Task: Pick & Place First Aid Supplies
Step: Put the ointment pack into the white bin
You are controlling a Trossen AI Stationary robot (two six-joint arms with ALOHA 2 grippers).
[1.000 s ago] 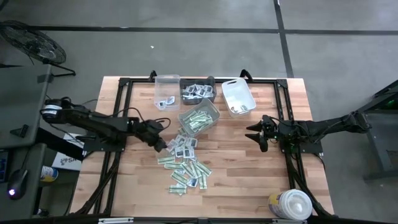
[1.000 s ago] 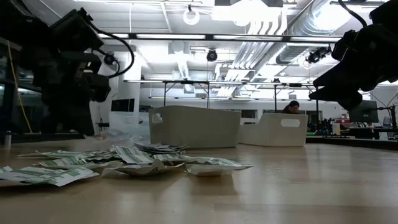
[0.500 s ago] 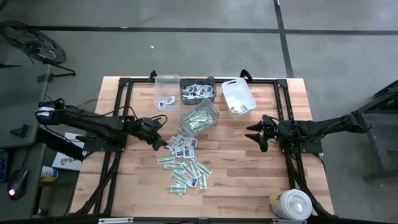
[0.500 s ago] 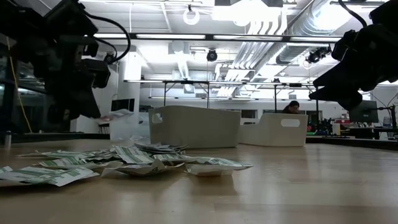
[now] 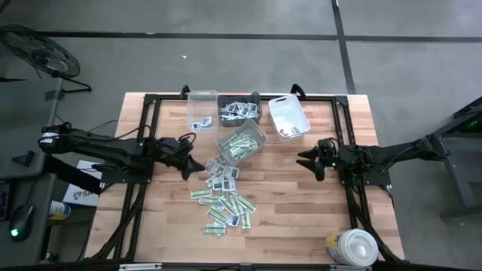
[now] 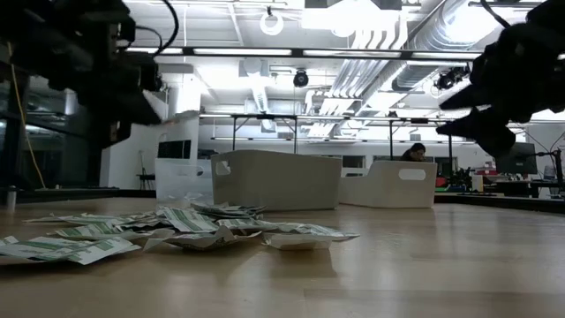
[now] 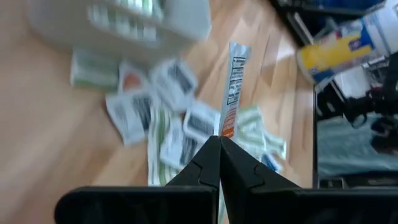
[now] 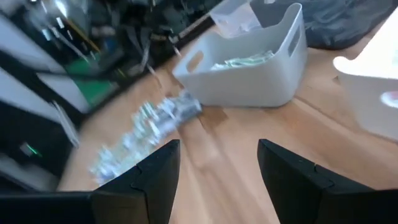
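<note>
Compared with a second ago, the left gripper [image 5: 197, 163] is sitting higher up, no longer dipping into the loose heap of first aid supplies [image 5: 223, 197]. In the low view it is now riding near the top of the picture, where before it was hanging lower over the heap. Its fingers [image 7: 208, 163] are pinched fully together on one narrow packet [image 7: 232, 88], white with dark print and an orange end, which is sticking straight out past the fingertips above the heap. The right gripper [image 5: 310, 164] is hovering in the same spot as before, above bare wood on the right half of the table, its two fingers [image 8: 149, 177] spread about halfway with nothing between them.

Four bins are standing near the far edge: a clear bin [image 5: 202, 102] with two or three packets in it, a dark bin [image 5: 253, 100] filled with squarish white packets, a white bin [image 5: 288, 118], and a fourth bin [image 5: 258, 134] holding green-and-white strips just in front of the dark one. The heap on the table [image 5: 301, 211] is lying between the fourth bin and the near edge; it is holding a couple of dozen packets, too overlapped to count exactly. One round white tub [image 5: 352, 248] is standing at the near right corner.
</note>
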